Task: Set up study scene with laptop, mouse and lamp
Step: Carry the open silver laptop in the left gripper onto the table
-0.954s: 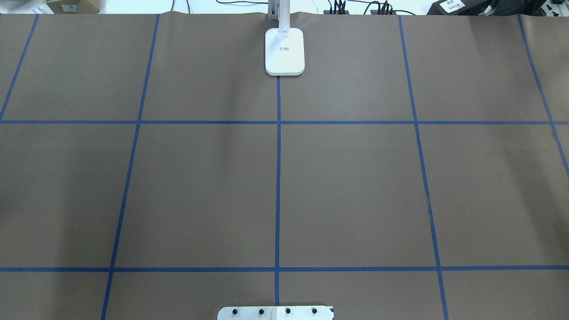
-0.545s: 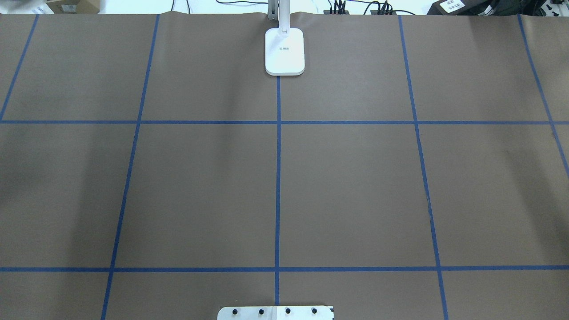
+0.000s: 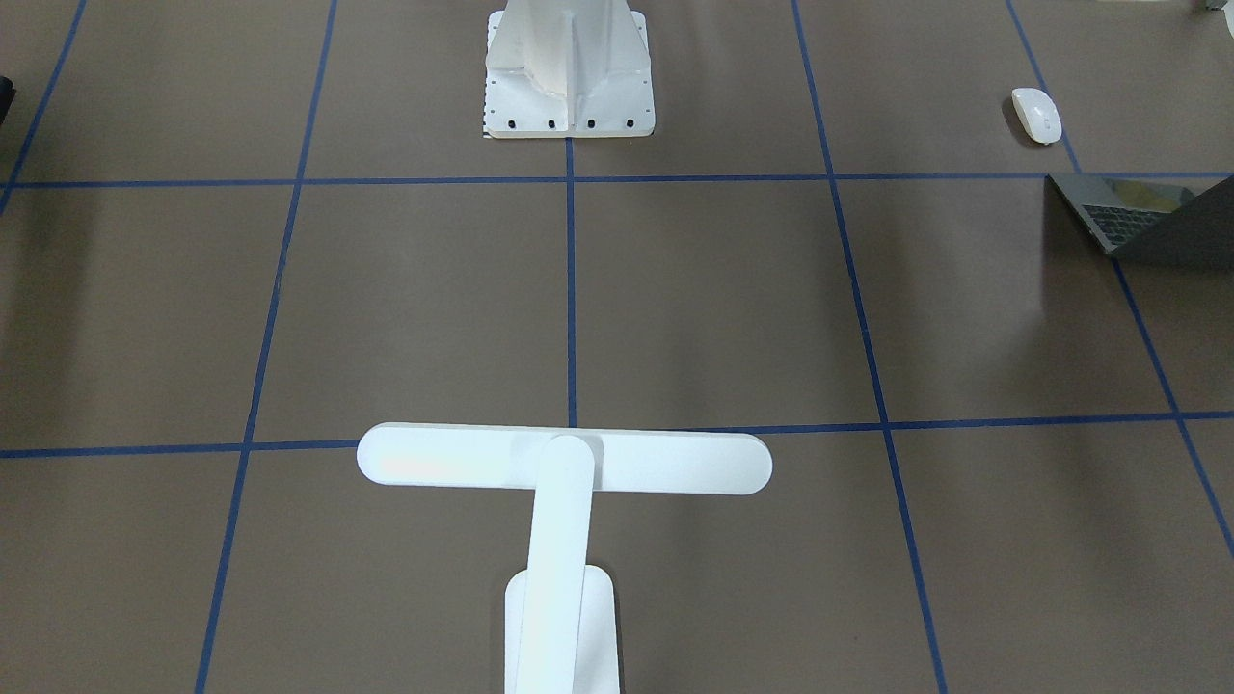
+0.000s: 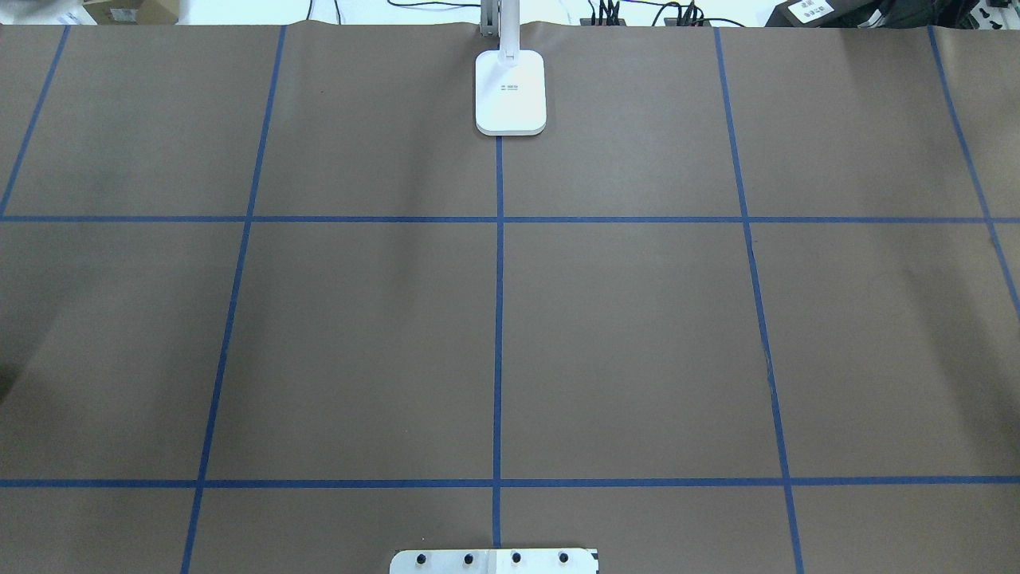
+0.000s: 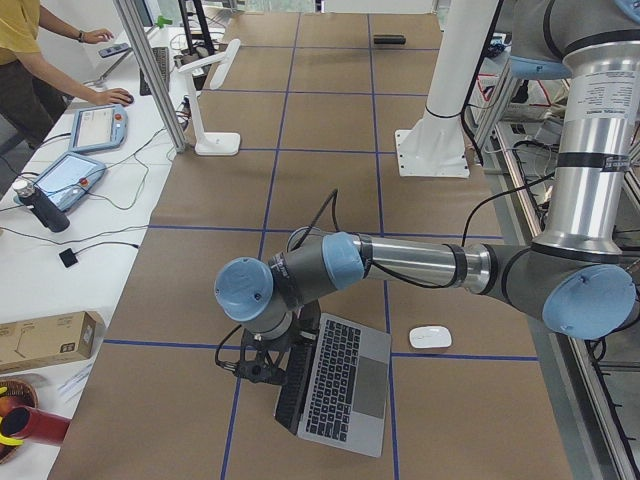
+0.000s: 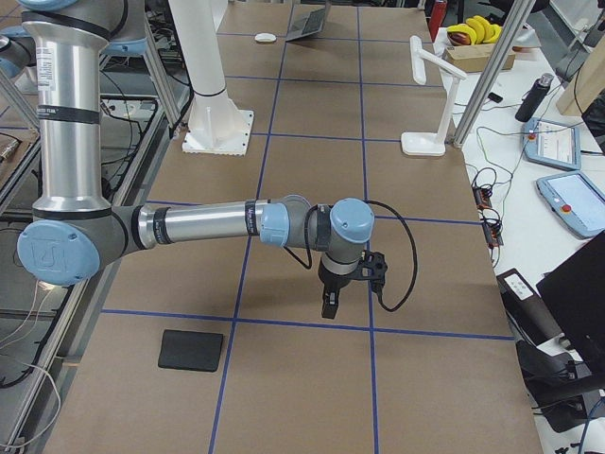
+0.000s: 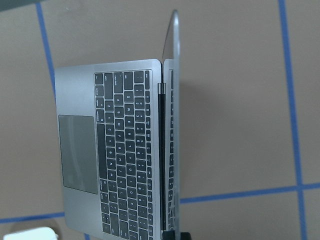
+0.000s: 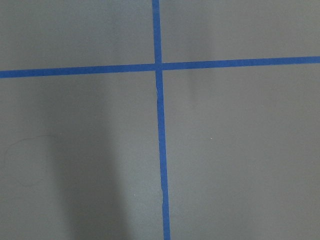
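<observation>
Slim space-grey metal laptop (image 5: 340,390) is seen open at the table's (image 4: 637,335) left end, lid upright. Small glossy white oval mouse (image 5: 430,337) is set just beside it. All-white T-head desk lamp (image 3: 564,461) is placed far centre. Left gripper (image 5: 262,372) is held at the lid, right gripper (image 6: 340,293) over bare table — left jaws nearly closed, right jaw opening cannot be told.

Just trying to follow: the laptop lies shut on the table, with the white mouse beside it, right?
Not shut. The laptop is open, keys showing and screen raised, as the left wrist view shows. The white mouse does lie beside it.
</observation>
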`<state>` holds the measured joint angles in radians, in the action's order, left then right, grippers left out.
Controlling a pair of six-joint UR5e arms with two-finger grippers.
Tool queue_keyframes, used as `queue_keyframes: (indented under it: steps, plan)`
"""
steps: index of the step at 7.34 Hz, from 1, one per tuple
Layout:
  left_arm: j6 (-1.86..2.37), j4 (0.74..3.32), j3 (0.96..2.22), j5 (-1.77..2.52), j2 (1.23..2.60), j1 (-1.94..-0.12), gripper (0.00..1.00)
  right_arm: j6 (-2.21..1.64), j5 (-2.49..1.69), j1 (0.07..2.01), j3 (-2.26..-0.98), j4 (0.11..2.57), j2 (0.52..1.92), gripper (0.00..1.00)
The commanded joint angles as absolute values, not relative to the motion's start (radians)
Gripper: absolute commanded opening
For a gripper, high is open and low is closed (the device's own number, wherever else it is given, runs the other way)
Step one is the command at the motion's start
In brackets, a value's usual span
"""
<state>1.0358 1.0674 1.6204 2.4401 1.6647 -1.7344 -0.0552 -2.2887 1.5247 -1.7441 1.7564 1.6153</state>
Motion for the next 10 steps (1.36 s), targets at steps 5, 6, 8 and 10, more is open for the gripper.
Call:
queue_keyframes:
  steps: [5, 6, 8, 10]
  plan:
    - [1.515, 1.074, 1.756, 2.493, 1.902, -1.461, 0.00, -0.055, -2.289, 1.525, -1.744, 1.756, 1.612, 1.00]
    - [1.599, 1.101, 1.755, 2.534, 1.945, -1.416, 0.00, -0.057, -2.289, 1.525, -1.744, 1.756, 1.612, 1.00]
    - [1.881, 1.294, 1.749, 2.536, 1.986, -1.311, 0.00, -0.055, -2.289, 1.525, -1.744, 1.756, 1.611, 1.00]
    - [2.148, 1.431, 1.738, 2.528, 2.069, -1.229, 0.00, -0.055, -2.287, 1.525, -1.743, 1.756, 1.611, 1.00]
